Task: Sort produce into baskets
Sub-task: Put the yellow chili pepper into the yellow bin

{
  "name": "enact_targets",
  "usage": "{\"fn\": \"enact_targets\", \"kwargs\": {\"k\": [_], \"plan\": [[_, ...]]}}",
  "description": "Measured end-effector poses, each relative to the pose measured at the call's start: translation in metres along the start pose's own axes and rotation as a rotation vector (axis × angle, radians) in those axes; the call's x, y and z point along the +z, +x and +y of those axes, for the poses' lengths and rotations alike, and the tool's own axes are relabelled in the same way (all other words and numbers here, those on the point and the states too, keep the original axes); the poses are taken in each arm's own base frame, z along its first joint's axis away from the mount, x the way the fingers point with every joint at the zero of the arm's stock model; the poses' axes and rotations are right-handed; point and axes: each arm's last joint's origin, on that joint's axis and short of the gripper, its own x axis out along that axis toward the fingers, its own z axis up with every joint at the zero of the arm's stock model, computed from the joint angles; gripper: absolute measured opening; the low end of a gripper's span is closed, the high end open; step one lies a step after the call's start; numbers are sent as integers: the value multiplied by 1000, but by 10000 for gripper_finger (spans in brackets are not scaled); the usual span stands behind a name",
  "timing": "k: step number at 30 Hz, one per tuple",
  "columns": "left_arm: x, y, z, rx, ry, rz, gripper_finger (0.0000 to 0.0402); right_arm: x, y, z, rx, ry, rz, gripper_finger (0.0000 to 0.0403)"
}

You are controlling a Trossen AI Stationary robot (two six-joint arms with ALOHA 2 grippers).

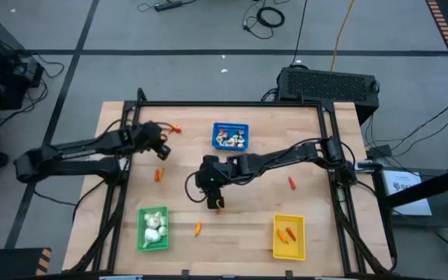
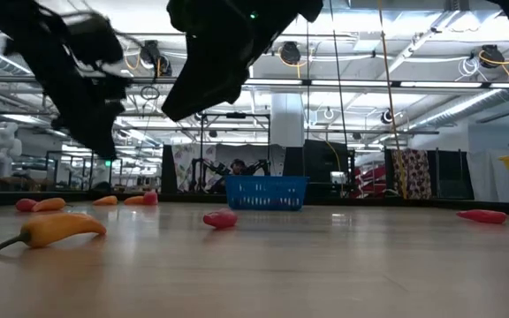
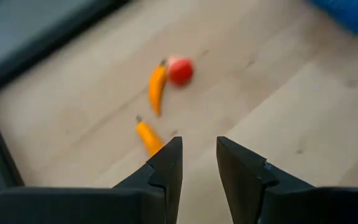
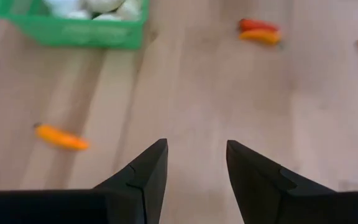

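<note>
1. At the near edge of the wooden surface (image 1: 232,233) stand two of the baskets: the green basket (image 1: 153,229) toward the left, with white garlic-like bulbs (image 1: 154,225) in it, and the yellow basket (image 1: 289,236) toward the right, with orange sticks (image 1: 288,233) in it.
2. Between those two baskets, nearer the green one, a single orange pepper (image 1: 198,228) lies on the bare wood; the low view shows it as the closest piece.
3. Just beyond that, the right tool (image 1: 215,201) hangs over the middle of the surface with its dark fingers (image 4: 148,171) parted and nothing between them. Its wrist view looks across bare wood toward the green basket and the orange pepper.
4. To the right of that arm a red stick (image 1: 292,183) lies alone on the wood, well apart from the baskets.
5. On the left side, a red piece and an orange piece (image 1: 159,174) lie touching each other between the two arms.
6. Farther back on the left, the left tool (image 1: 160,149) hovers above the surface, its fingers (image 3: 166,165) a narrow gap apart and gripping nothing.
7. Just past the left tool sit two orange peppers (image 3: 156,87) and a small red round piece (image 3: 180,71); the round piece touches the tip of one pepper.
8. Farthest back, near the middle, the blue basket (image 1: 230,135) holds small white-and-red pieces (image 1: 230,140).
</note>
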Motion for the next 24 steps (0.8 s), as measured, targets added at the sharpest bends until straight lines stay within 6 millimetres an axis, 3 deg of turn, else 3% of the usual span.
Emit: {"fn": "enact_targets", "kwargs": {"k": [8,16,24], "plan": [[3,37,29,69,-147,190,106,-12,-1,26,76,-3,121,155],[6,58,31,44,-150,217,106,-16,-3,50,108,-54,150,155],[1,79,28,59,-142,283,106,-18,-4,59,120,-73,162,155]]}}
